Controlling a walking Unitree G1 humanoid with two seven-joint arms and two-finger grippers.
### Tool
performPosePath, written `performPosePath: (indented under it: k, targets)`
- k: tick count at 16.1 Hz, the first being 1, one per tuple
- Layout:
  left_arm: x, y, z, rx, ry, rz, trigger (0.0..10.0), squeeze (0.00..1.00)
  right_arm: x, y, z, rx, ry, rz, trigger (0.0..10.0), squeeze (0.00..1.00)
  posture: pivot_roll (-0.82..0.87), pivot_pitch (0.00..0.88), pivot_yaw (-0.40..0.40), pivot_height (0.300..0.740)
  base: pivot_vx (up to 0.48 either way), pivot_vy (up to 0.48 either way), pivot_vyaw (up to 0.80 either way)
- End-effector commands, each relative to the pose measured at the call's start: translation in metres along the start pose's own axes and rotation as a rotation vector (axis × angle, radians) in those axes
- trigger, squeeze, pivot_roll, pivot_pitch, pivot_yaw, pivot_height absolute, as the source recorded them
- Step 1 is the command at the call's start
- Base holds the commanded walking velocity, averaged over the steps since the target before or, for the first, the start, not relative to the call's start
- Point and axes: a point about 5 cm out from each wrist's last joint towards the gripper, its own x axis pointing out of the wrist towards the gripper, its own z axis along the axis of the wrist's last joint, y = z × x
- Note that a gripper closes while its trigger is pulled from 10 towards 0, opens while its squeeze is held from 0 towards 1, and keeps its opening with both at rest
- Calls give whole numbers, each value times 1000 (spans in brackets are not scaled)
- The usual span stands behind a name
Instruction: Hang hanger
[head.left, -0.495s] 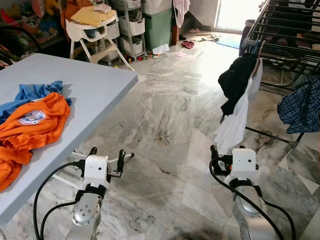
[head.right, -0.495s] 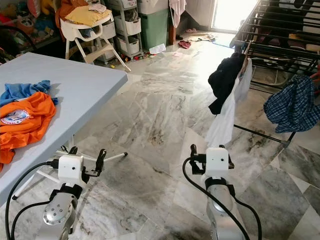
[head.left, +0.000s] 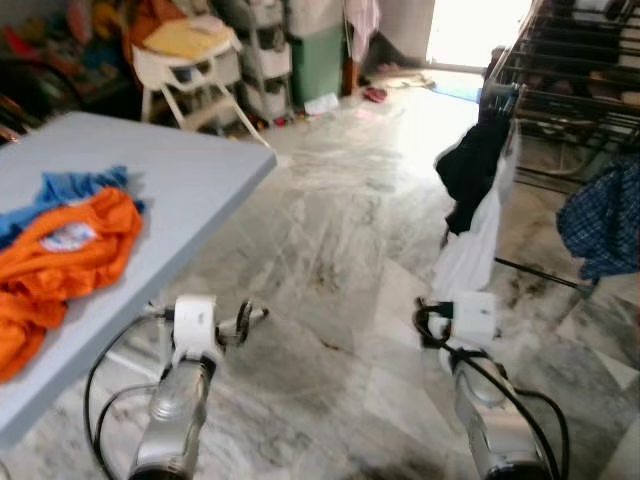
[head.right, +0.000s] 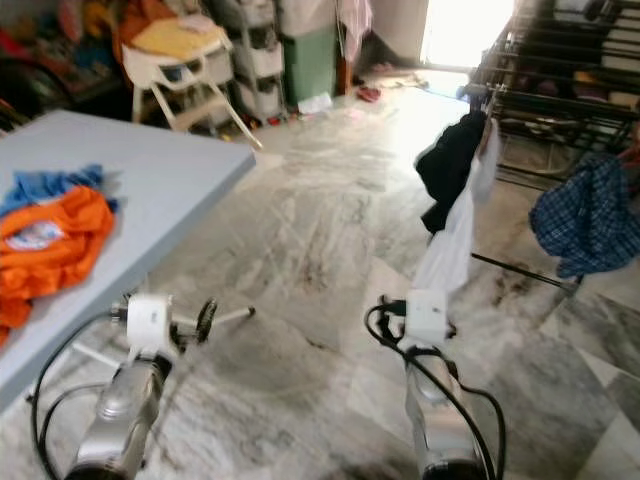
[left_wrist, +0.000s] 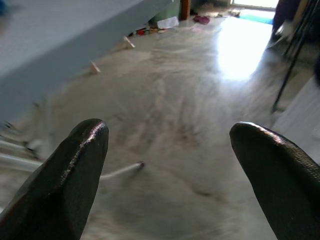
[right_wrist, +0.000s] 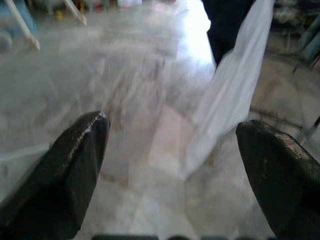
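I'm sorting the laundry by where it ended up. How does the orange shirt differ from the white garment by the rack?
The orange shirt lies crumpled on the grey table, beside a blue cloth; the white garment hangs down from the drying rack toward the floor. The orange shirt bears a round printed badge; the white garment looks plain, with a black garment hanging over it. Neither claw touches either.

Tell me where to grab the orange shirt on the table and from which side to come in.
Judging by its pose, take the orange shirt at the raised, bunched fold along its near edge, coming from the table's open front side with the left gripper, open and closest. The crumpled heap gives fingers something to pinch; the flat printed middle would not.
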Motion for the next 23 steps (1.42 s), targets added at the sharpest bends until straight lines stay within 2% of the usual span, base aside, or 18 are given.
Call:
performPosePath:
  k: [1,5,7,9,10,11,13,15,17,19,21,22,23]
  targets:
    - [-6,0,-13,-13,55,-4,10000,0,2,2,-1,4,20,12,10000,0,-106,0,40,740,0,0,0]
    - [-5,3,-14,-23,57,2,10000,0,7,4,-1,12,13,24,10000,0,-103,0,42,740,0,0,0]
    - [-3,4,-6,-6,4,-2,10000,0,7,7,2,38,-16,66,10000,0,-112,0,65,740,0,0,0]
    - [-4,6,12,59,-82,-48,10000,0,0,7,8,35,-68,91,10000,0,-118,0,87,740,0,0,0]
    - [-8,8,14,96,-89,-72,10000,0,-5,6,7,38,-72,101,10000,0,-121,0,98,740,0,0,0]
    - [-13,10,14,129,-96,-94,10000,0,-10,5,3,36,-66,120,10000,0,-125,0,115,740,0,0,0]
    - [-41,25,4,160,-68,-103,10000,0,-38,-6,-13,-38,-65,121,10000,0,-136,0,140,740,0,0,0]
    - [-64,36,-12,132,-22,-72,10000,0,-62,-12,-26,-59,-32,168,10000,0,-142,4,126,740,0,0,0]
    - [-68,35,-10,124,-38,-63,10000,0,-62,-13,-23,-90,-41,172,10000,0,-139,0,92,740,0,0,0]
    - [-68,32,-5,107,-70,-28,10000,0,-55,-4,-10,-132,-73,198,10000,0,-129,0,46,740,0,0,0]
    - [-62,25,0,111,-102,-12,10000,0,-44,1,6,-178,-95,245,10000,0,-123,0,-17,740,0,0,0]
    - [-55,22,3,119,-121,-10,10000,0,-32,4,15,-236,-115,269,10000,0,-111,0,-52,740,0,0,0]
    - [-54,20,5,96,-121,1,10000,0,-25,7,20,-211,-116,274,10000,0,-86,0,-54,740,0,0,0]
